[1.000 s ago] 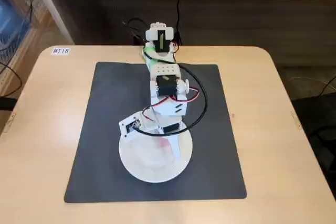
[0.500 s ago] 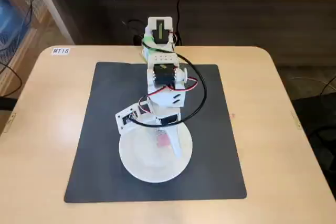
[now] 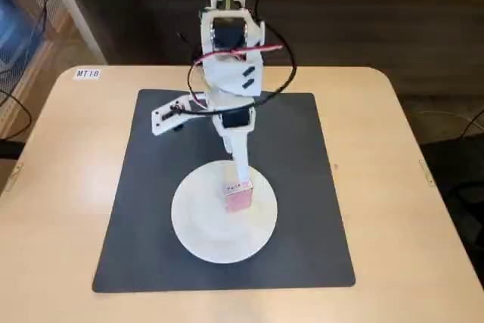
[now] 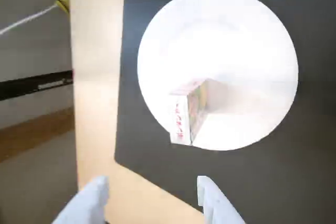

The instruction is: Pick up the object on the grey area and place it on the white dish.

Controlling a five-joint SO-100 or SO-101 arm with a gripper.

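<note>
From my console, the wrist view shows the fingers [image 4: 152, 200] spread apart with nothing between them, two pale tips at the bottom edge hanging over the corner of the mat [image 4: 310, 182] and the bare desk [image 4: 94, 103]. They touch neither the box [image 4: 188, 113] nor the dish [image 4: 231, 35]. In the fixed view I see one long white finger [image 3: 240, 158] reaching down toward the dish [image 3: 198, 221], its tip just above the box [image 3: 238, 196]; the wrist camera on its mount juts out to the left in that view, and the other finger is hidden. The box sits on the dish, apart from the fingers, toward the dish's right half in the fixed view. It is pink with a paler printed label on its top face. In the wrist view it stands near the lower edge of the dish, throwing a soft shadow across the white surface. The dish lies flat on the mat [image 3: 151, 179], in its nearer half. The mat covers the middle of the light wooden desk [image 3: 68, 187]. The arm [image 3: 228, 43] rises from the far edge of the mat, with black and red cables looped around it.
</note>
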